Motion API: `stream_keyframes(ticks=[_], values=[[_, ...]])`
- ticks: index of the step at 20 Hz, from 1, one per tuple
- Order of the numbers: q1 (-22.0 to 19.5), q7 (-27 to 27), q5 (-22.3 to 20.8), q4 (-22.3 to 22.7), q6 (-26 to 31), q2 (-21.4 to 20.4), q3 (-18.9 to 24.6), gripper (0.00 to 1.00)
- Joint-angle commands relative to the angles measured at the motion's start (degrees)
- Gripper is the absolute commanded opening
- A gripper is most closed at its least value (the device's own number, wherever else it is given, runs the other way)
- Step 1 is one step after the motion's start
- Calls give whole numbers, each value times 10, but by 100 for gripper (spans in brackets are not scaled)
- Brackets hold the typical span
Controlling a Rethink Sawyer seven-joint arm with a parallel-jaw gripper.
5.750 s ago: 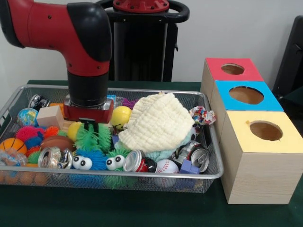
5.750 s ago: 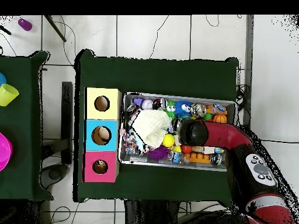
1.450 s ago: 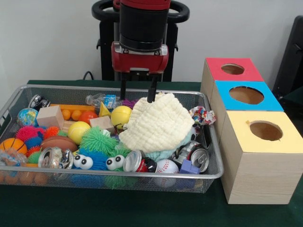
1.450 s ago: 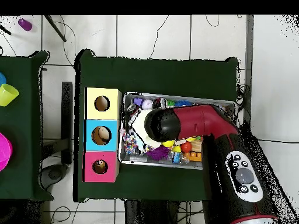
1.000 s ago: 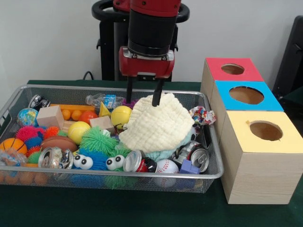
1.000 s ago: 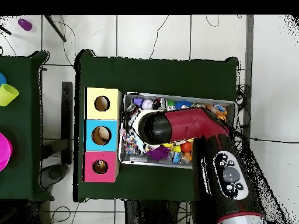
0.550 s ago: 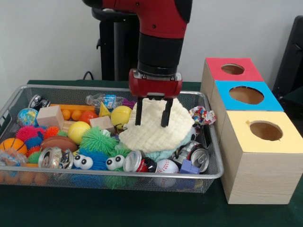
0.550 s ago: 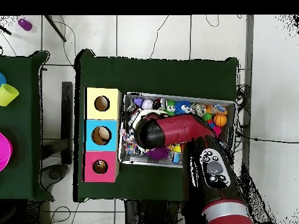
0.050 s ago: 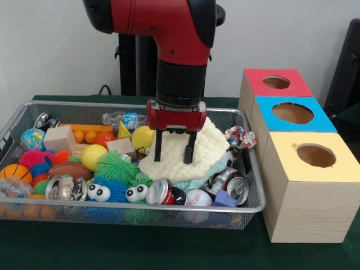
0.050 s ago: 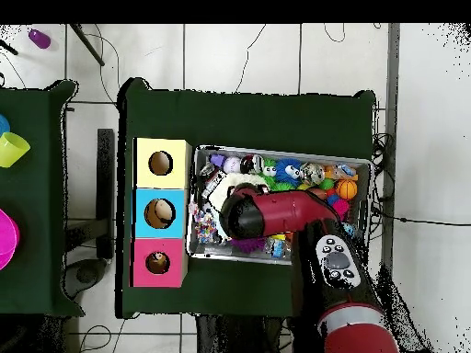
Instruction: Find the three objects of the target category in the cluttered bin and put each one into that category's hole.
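Observation:
My gripper (image 9: 174,161) is open and low over the cream cloth (image 9: 216,140), its two black fingers (image 9: 158,147) straddling the cloth's front fold and touching it. The cloth lies heaped in the right half of the wire bin (image 9: 140,209) and hides whatever is under it. Crushed cans (image 9: 166,192) (image 9: 230,185) (image 9: 59,187) lie along the bin's front, with a baseball (image 9: 198,198) between two of them. At the right stand three boxes with holes: red-topped (image 9: 298,84), blue-topped (image 9: 323,121) and yellow-topped (image 9: 309,208). From overhead the arm (image 10: 244,213) covers the gripper.
The bin's left half holds a green spiky ball (image 9: 115,166), yellow balls (image 9: 93,156) (image 9: 142,136), a wooden block (image 9: 59,139), a small basketball (image 9: 14,172) and a globe ball (image 9: 32,138). In the overhead view the boxes (image 10: 159,213) sit left of the bin (image 10: 276,152).
The gripper left the green spiky ball at the bin's left, rose, crossed to the right over the cloth and came down onto it, having opened on the way.

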Motion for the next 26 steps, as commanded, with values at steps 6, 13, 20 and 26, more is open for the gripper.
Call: stream_keyframes(ticks=[6, 13, 20, 26], values=[[-14, 90, 29, 17, -29, 45, -9, 0], [-8, 52, 78, 60, 102, -75, -3, 0], [-13, 3, 118, 61, 250, -173, 0, 0], [-48, -52, 131, 41, 327, -205, 24, 0]])
